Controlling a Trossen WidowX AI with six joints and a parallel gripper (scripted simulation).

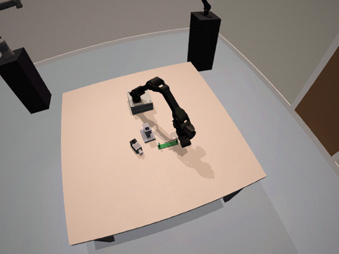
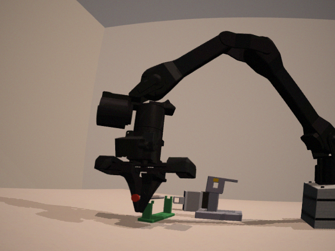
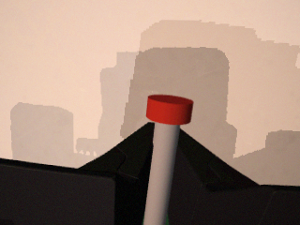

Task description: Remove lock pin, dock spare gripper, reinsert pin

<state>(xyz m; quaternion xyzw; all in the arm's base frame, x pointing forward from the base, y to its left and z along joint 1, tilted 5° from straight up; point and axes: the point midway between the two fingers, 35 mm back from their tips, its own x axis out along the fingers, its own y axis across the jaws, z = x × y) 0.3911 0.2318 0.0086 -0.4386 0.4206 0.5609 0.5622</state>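
Note:
My gripper (image 2: 139,210) (image 3: 160,133) points down, shut on the lock pin (image 2: 157,197) (image 3: 161,183). The pin has a red head and a pale shaft and lies roughly level. It is low by the green two-post rack (image 1: 166,145) (image 2: 162,215), its shaft near post-top height. Whether pin or fingers touch the rack is unclear. The grey mount (image 1: 152,138) (image 2: 219,215) stands upright; no pin shows through its socket window, below a yellow mark. The spare gripper (image 1: 136,146) (image 2: 192,201) lies on the table beside it, its holed spigot (image 1: 140,151) (image 2: 181,200) facing away from its dark end.
The arm's grey base block (image 1: 142,107) (image 2: 319,207) stands on the table (image 1: 109,187) beyond the mount. The mount stands between that block and the rack. Two dark pedestals (image 1: 203,41) (image 1: 26,84) with other arms stand off the table.

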